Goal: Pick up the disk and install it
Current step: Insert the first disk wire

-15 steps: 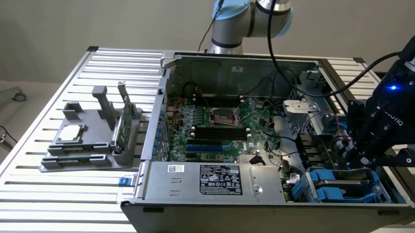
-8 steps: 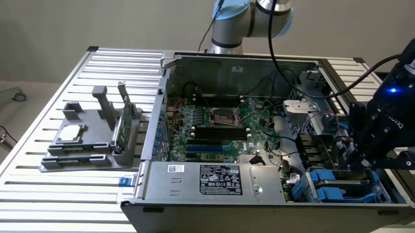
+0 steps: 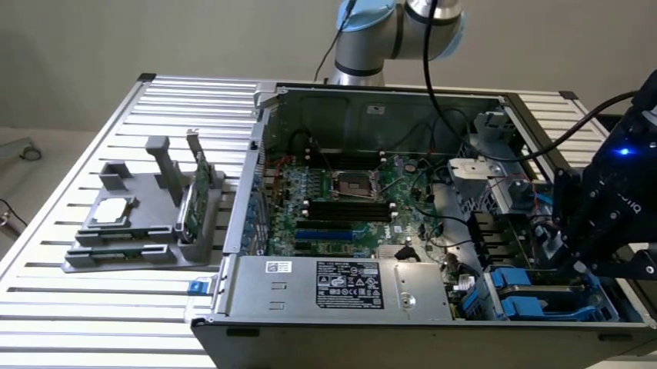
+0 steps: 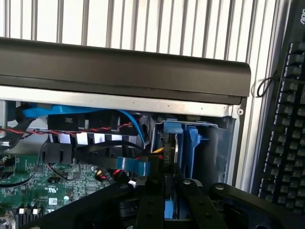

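My gripper (image 4: pixel 167 185) hangs over the drive bays at the corner of the open computer case (image 3: pixel 308 327), on the exterior view's right. Its black fingers (image 4: pixel 150 200) stand close together on a thin upright slab with a blue edge, the disk (image 4: pixel 170 206), seen edge-on. The disk's far end reaches into a bay beside a blue plastic carrier (image 4: pixel 193 140). In the exterior view the gripper (image 3: pixel 549 227) is a dark mass with a blue light, just above the bays.
Blue carriers (image 3: pixel 524 300) sit in the front bays. The motherboard (image 3: pixel 339 200), power supply (image 3: pixel 328 284) and loose cables (image 4: pixel 95 138) lie inside the case. A grey holder (image 3: pixel 134 231) stands on the slatted table at the exterior view's left. A keyboard (image 4: pixel 286 119) lies beside the case.
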You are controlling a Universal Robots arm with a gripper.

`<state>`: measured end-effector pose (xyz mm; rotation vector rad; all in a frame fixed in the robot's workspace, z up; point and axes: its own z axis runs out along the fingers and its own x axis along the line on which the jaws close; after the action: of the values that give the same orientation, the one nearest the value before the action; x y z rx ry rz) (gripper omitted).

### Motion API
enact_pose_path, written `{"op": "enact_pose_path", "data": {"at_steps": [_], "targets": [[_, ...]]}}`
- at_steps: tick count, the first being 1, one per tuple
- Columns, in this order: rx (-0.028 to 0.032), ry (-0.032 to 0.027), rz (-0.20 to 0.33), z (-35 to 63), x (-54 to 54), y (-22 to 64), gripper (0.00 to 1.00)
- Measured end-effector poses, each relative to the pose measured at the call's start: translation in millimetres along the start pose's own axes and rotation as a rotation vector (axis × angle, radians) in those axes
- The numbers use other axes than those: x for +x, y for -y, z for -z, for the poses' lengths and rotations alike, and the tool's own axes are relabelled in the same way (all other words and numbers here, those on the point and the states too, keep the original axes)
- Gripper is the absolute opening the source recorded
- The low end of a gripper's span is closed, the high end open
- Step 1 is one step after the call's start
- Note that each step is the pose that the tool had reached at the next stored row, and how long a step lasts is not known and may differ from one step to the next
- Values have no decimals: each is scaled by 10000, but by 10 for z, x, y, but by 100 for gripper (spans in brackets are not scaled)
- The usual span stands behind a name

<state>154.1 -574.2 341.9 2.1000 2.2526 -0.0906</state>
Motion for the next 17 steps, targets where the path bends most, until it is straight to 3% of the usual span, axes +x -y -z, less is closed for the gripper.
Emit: {"op": "enact_pose_path", "data": {"at_steps": [3,7,9,11,14,17], "targets": [[-104,-47,-8,-1,-5,86,17],[-347,-169,-29,-2,-4,108,17],[-499,-258,-42,0,-3,110,17],[-712,-303,-58,-4,-3,115,17],[-1002,-295,-80,-6,-3,123,17],[-1190,-280,-94,-8,-9,147,17]]}}
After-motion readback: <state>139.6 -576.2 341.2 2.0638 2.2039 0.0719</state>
